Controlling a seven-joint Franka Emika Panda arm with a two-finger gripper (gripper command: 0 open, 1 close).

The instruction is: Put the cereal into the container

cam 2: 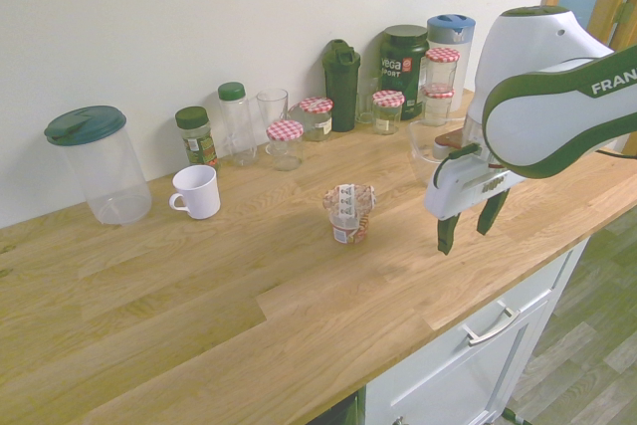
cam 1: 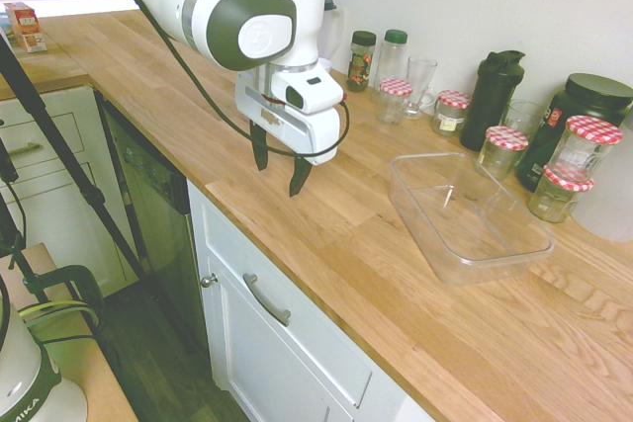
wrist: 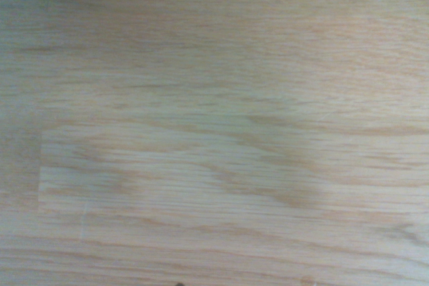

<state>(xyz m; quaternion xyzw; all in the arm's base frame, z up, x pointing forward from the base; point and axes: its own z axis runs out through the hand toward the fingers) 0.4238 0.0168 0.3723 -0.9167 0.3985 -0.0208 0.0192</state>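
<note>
Across the wooden surface (cam 1: 336, 244) we see the clear container (cam 1: 465, 219), nothing inside (roomy tub!); the cereal (cam 2: 349, 213) stands near our end effector (cam 2: 467, 235), its fingers apart.

Near the cup (cam 2: 348, 212), red, white and brownish in print: a white mug (cam 2: 197, 193), red-and-white checked lids (cam 2: 285, 130), a dark green shaker (cam 2: 341, 87).

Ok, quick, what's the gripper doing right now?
Gripper: open, holding nothing; it hovers over the counter, apart from the cereal cup.
</note>
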